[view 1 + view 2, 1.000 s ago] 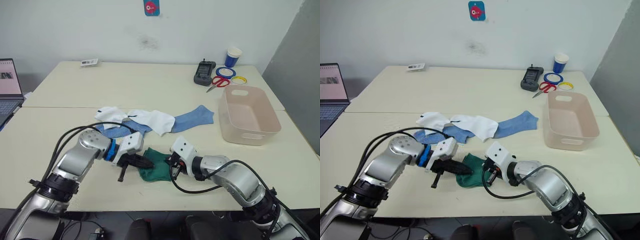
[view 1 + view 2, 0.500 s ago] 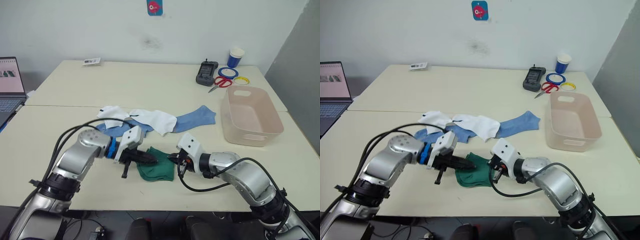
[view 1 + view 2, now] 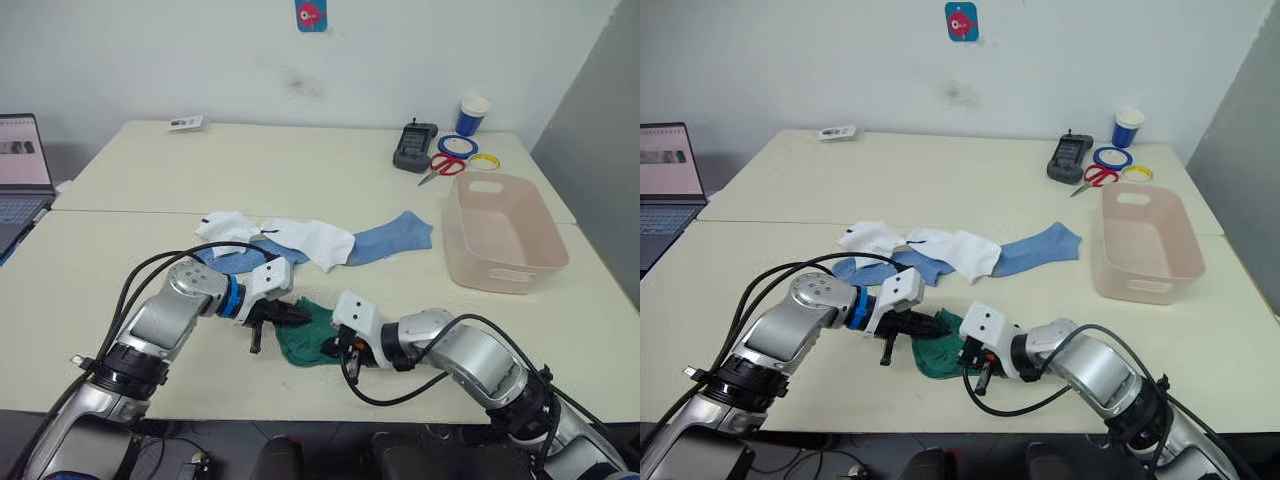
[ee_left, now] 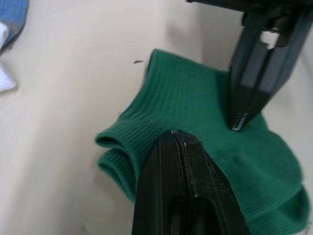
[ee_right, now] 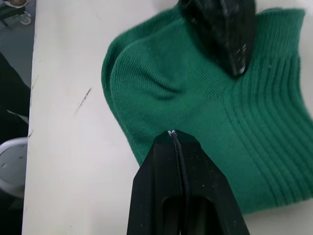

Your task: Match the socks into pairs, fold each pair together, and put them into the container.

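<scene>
A dark green sock bundle (image 3: pixel 305 338) lies folded near the table's front edge. My left gripper (image 3: pixel 297 314) comes in from the left, shut, its tips resting on the bundle's ribbed cuff end (image 4: pixel 146 142). My right gripper (image 3: pixel 331 347) is shut too and presses on the bundle's near right side (image 5: pixel 195 103). Behind them lie two white socks (image 3: pixel 315 241) (image 3: pixel 224 225) and two light blue socks (image 3: pixel 394 236) (image 3: pixel 240 263) in a loose row. The pink-beige container (image 3: pixel 505 270) stands at the right with nothing in it.
At the far right of the table are a blue-and-white cup (image 3: pixel 471 113), red scissors (image 3: pixel 440 165), tape rolls (image 3: pixel 453 145) and a black device (image 3: pixel 410 147). A laptop (image 3: pixel 20 165) sits at the left edge and a small card (image 3: pixel 182 123) at the back.
My right gripper has slid left and nearer along the green bundle, from its right edge to its front. The left gripper stayed on the cuff end.
</scene>
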`<action>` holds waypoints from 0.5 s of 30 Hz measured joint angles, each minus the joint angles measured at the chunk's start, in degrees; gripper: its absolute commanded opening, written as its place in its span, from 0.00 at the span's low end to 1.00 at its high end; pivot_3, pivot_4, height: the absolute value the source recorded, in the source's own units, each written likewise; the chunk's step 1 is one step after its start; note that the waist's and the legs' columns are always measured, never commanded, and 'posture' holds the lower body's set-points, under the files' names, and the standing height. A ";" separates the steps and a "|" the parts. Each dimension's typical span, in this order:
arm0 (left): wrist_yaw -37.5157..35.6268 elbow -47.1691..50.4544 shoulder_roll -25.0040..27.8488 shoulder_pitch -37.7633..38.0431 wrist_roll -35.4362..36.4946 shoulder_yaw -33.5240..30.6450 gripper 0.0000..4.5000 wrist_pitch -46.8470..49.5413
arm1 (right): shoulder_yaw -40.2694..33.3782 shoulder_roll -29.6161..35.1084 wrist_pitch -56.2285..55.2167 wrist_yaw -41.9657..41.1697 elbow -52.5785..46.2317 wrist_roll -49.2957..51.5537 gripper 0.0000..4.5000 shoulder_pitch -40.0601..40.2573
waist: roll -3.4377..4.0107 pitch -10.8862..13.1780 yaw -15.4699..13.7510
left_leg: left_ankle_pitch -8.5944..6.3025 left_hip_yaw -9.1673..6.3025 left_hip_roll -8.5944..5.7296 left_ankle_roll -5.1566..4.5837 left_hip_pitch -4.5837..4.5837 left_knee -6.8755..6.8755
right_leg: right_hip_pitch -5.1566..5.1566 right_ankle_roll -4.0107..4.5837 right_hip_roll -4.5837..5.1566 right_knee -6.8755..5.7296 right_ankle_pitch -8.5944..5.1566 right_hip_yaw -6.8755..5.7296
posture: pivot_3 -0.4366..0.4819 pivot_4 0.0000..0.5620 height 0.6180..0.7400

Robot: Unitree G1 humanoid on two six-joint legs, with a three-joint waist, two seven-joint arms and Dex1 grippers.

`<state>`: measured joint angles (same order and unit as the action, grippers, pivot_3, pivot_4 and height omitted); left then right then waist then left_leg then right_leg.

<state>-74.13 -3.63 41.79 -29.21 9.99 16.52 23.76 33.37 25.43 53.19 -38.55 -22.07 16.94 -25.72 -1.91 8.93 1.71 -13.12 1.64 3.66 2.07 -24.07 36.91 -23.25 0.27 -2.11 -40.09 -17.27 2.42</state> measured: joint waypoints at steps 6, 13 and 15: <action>0.89 -2.77 0.03 0.05 -1.65 0.15 0.00 -3.37 | -2.89 3.49 0.07 -0.10 -4.72 0.13 0.01 4.56 | -0.01 -0.01 0.01 | 0.00 0.00 -0.01 0.00 0.07 -0.01 | 0.05 0.00 0.02 -0.01 0.00 -0.01 | 0.48 0.27 0.93; -2.76 3.09 0.28 -0.55 6.64 -3.75 0.00 2.36 | -9.20 0.77 2.94 1.61 -8.07 2.43 0.01 2.93 | -0.03 0.02 0.11 | 0.00 -0.03 0.00 0.01 0.01 0.00 | 0.00 0.00 -0.02 -0.03 0.00 -0.04 | 0.48 0.27 0.93; -2.83 5.50 0.25 -1.25 7.91 -3.96 0.00 4.25 | -9.88 -1.13 2.95 3.10 -7.54 2.15 0.01 0.89 | -0.03 0.02 0.13 | 0.00 -0.03 -0.02 0.01 0.04 0.00 | 0.02 0.00 -0.04 -0.04 0.00 -0.03 | 0.48 0.27 0.93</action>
<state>-76.96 1.87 42.05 -30.46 17.90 12.56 28.01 23.48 24.30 56.13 -35.46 -29.61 19.09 -24.83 -1.94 8.95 1.84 -13.12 1.61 3.64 2.08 -24.02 36.90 -23.23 0.26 -2.15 -40.13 -17.27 2.39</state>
